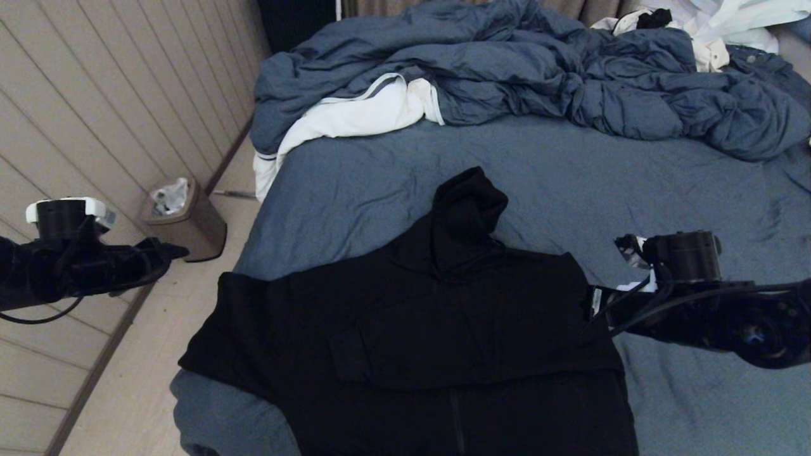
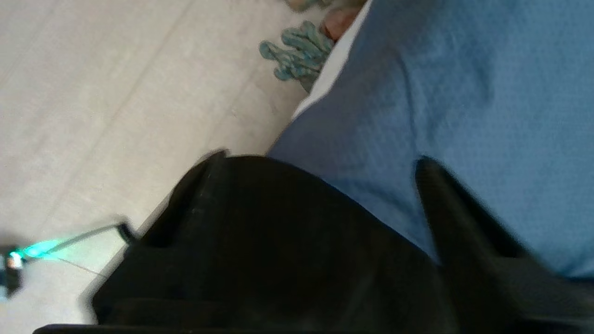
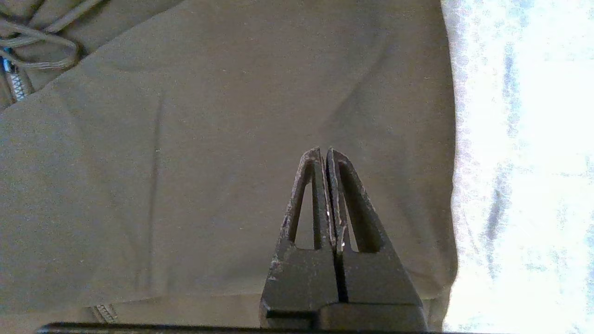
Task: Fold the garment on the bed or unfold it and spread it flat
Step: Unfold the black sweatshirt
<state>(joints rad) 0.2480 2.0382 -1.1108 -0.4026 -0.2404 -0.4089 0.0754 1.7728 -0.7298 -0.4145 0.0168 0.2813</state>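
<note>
Overhead, from the head view, the garment (image 1: 437, 329) lies on the near part of the bed (image 1: 570, 177), front side up, its hood (image 1: 466, 215) pointing toward the far end and its zipper line running to the near edge. One side of it hangs a little over the bed's left edge. A rumpled duvet (image 1: 538, 69) with white lining is heaped across the far end, with white clothing (image 1: 709, 25) behind it. The left gripper (image 1: 166, 250) hangs out over the floor (image 1: 146, 354) beside the bed, clear of the garment, near a small bin (image 1: 187, 221) by the panelled wall (image 1: 95, 95). The right gripper (image 1: 592, 310) sits at the garment's right edge, by the shoulder.

Next, the left wrist view shows that gripper's two dark fingers (image 2: 464, 222) standing apart with the garment's black cloth showing between them, the blue sheet (image 2: 441, 93) beyond it and pale floor (image 2: 93, 93) alongside. A teal tangled thing (image 2: 299, 51) lies on the floor at the bed's edge.

Finally, the right wrist view shows the right gripper (image 3: 325, 155) with its fingers pressed together, holding nothing, poised over the garment's cloth (image 3: 185, 162) close to its edge, where the sheet (image 3: 519, 162) begins. A drawstring (image 3: 41, 41) and a bit of zipper (image 3: 16, 86) show in one corner.
</note>
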